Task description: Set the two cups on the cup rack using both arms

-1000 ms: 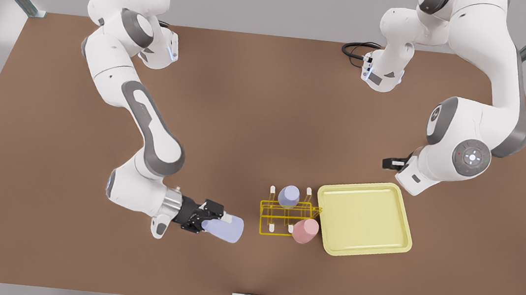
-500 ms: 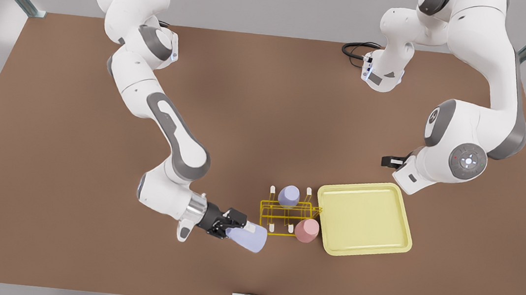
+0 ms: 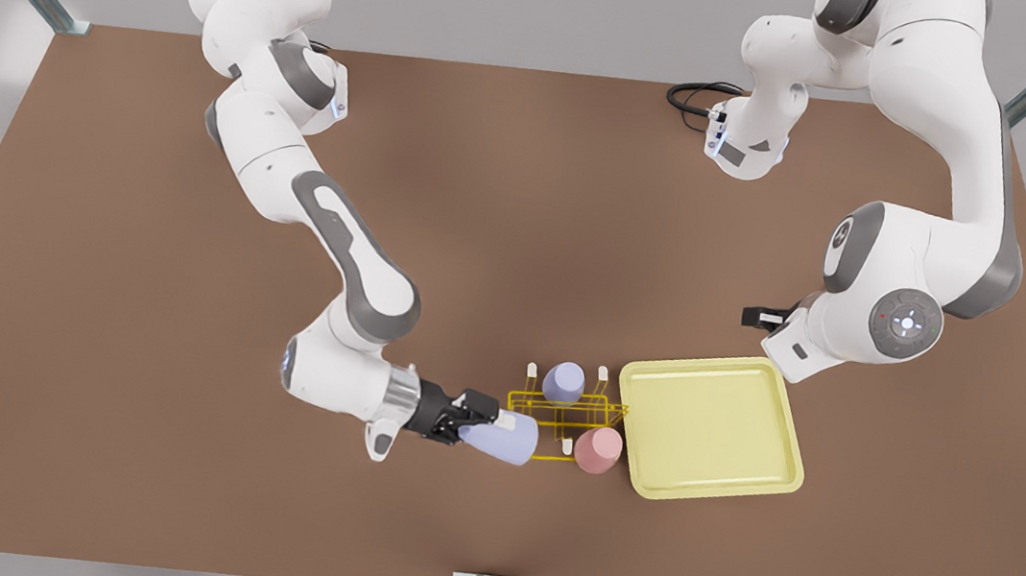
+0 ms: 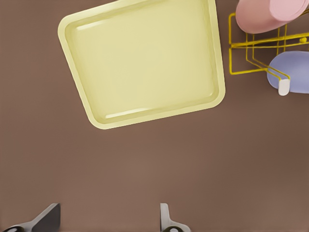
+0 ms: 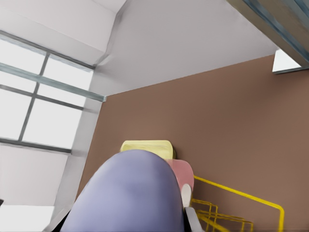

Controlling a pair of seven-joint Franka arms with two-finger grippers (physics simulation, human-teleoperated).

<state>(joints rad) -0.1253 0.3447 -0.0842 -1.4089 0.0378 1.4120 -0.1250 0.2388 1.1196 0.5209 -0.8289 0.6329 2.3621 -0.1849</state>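
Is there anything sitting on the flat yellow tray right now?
No, the pale-yellow tray lies bare in the front view, while the pink cup sits on the cup rack just beside it.

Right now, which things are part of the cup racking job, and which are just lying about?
Job: held lavender cup, pink cup, rack, right tool holding the cup, left tool open above the tray.
Lying about: tray, other lavender cup on the rack.

Two white jointed arms (image 3: 352, 260) with grey joint sections and black wrist ends.
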